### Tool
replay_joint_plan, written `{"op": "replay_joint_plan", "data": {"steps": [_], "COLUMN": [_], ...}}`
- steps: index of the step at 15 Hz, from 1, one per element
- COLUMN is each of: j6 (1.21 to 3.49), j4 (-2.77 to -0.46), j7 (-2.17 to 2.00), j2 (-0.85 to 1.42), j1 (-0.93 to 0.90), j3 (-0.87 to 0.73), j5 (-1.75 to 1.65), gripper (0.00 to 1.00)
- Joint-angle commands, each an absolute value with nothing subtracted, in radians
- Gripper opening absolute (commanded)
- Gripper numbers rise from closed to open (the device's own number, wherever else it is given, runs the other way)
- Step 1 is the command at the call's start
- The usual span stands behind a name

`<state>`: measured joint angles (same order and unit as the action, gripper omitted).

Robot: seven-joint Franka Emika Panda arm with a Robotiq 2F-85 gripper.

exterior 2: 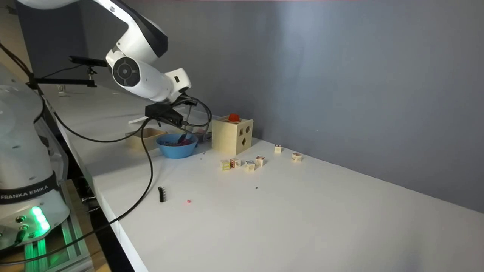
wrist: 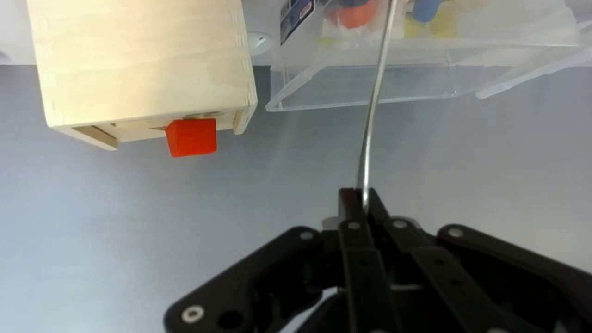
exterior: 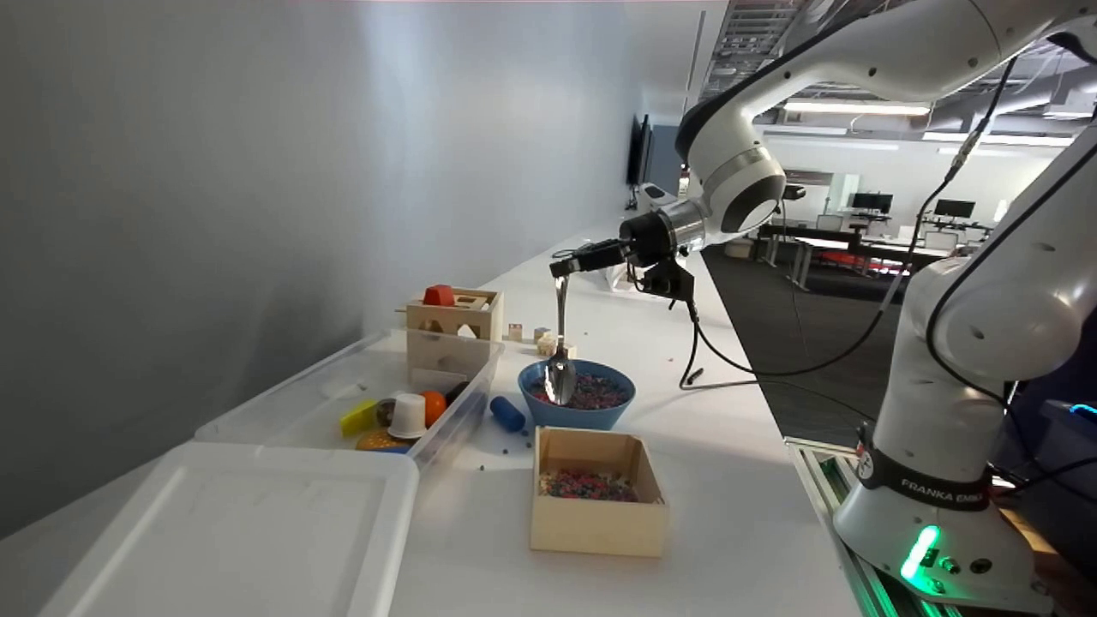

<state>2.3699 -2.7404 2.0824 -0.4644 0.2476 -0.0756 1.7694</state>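
Observation:
My gripper [exterior: 559,267] is shut on the handle end of a metal spoon [exterior: 561,377]. The spoon hangs bowl-down at a blue bowl [exterior: 591,418] that holds small dark and reddish bits. Whether the spoon's tip touches the bits cannot be told. In the wrist view the handle [wrist: 375,92] runs up from between the closed fingertips [wrist: 363,199], and the spoon's bowl is out of view. The blue bowl also shows in an exterior view [exterior 2: 177,152]. An open wooden box [exterior: 596,527] with similar bits inside stands beside the bowl; it shows in both exterior views [exterior 2: 140,142].
A clear plastic bin [exterior: 283,420] with toys stands by the wall, its white lid [exterior: 257,531] in front. A wooden shape-sorter cube [exterior 2: 223,138] carries a red block [exterior 2: 234,117]. Several letter blocks [exterior 2: 250,165], a blue cylinder [exterior: 507,414] and a black clip [exterior 2: 162,194] lie on the table.

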Motion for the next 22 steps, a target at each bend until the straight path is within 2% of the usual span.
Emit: {"op": "replay_joint_plan", "data": {"steps": [1, 12, 16, 17, 22], "j6": [2.351, 2.126, 2.151, 2.145, 2.151], "j4": [-2.762, -2.742, -2.745, -2.745, -2.733], "j7": [2.075, 2.076, 2.042, 2.068, 2.082], "j2": [-0.567, -0.566, -0.547, -0.552, -0.526], "j1": [0.267, 0.237, 0.245, 0.241, 0.236], "j3": [-0.091, -0.080, -0.050, -0.057, -0.052], "j5": [1.750, 1.757, 1.685, 1.725, 1.720], "gripper": [0.01, 0.01, 0.01, 0.04, 0.01]}}
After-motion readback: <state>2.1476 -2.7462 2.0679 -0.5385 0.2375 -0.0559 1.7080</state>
